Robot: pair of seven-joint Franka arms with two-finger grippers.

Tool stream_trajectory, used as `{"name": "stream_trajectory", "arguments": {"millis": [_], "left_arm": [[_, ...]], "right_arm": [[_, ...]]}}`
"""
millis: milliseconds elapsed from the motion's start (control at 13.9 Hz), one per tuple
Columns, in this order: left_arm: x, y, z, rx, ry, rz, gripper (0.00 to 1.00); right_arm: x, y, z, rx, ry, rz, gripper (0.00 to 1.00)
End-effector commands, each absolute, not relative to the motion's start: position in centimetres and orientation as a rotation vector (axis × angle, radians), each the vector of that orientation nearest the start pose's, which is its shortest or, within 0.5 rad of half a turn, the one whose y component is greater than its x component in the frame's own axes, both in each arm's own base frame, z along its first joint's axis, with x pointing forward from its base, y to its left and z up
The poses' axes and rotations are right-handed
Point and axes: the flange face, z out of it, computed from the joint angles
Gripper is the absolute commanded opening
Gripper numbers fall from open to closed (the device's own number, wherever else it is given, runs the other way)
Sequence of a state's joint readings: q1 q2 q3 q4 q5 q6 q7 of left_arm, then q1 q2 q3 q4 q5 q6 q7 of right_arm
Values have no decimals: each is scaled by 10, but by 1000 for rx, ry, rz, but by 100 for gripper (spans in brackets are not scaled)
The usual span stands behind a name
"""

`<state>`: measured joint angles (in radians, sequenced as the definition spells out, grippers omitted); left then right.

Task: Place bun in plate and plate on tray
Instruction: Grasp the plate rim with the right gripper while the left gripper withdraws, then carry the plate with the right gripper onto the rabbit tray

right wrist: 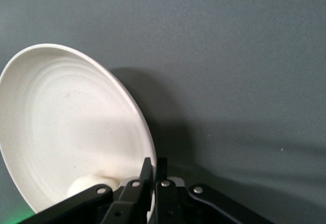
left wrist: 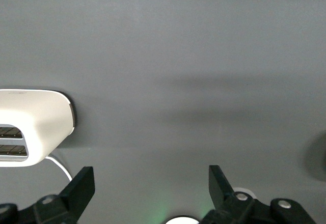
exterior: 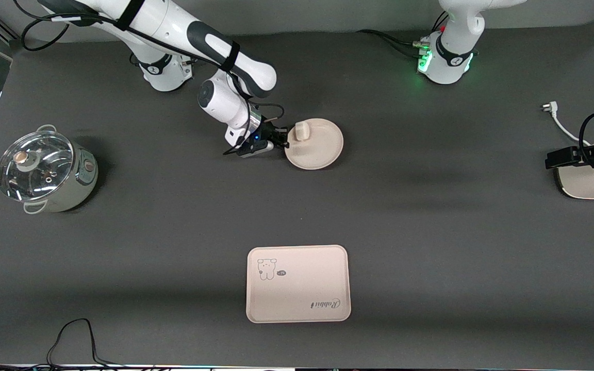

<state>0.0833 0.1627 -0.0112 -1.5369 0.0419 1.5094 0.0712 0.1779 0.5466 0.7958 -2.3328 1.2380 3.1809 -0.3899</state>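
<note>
The round cream plate [exterior: 320, 149] lies on the dark table in front of the right arm's base. The small off-white bun [exterior: 301, 130] rests in it by the rim at the right arm's end. My right gripper [exterior: 282, 139] is shut on that rim beside the bun. In the right wrist view the two fingers pinch the plate [right wrist: 66, 117] edge at the right gripper [right wrist: 155, 162], with the bun [right wrist: 84, 186] just inside. The rectangular tray [exterior: 298, 296] lies nearer the front camera and holds nothing. My left gripper [left wrist: 150, 175] waits open and holds nothing, over the table's end by its own arm [exterior: 552, 158].
A cream pot with a glass lid [exterior: 44, 170] stands at the right arm's end. A white toaster [exterior: 578, 183] [left wrist: 30, 127] sits under the left arm, with its plug and cord [exterior: 552, 111] close by. A black cable [exterior: 75, 335] loops at the table's front edge.
</note>
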Motion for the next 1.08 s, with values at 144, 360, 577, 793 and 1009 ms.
{"name": "stream_trajectory", "arguments": {"millis": [144,360,577,793,1009], "left_arm": [[589,45,542,-3103,19,278,100],[589,45,542,-3105,26,281,100],[589,44,542,-3105,31,281,100],[590,43,540,-3106,31,288,100],[590,43,537,-3106,31,297,100]], "right_arm": [[353,367,179,-2579,113,-54,0],[379,365,184,-2540,127,-51,0],[425,350,184,-2513,82,-57,0],[473,331,186,-2484,22,-32,0],[529,296,197,-2478,-36,44,0]]}}
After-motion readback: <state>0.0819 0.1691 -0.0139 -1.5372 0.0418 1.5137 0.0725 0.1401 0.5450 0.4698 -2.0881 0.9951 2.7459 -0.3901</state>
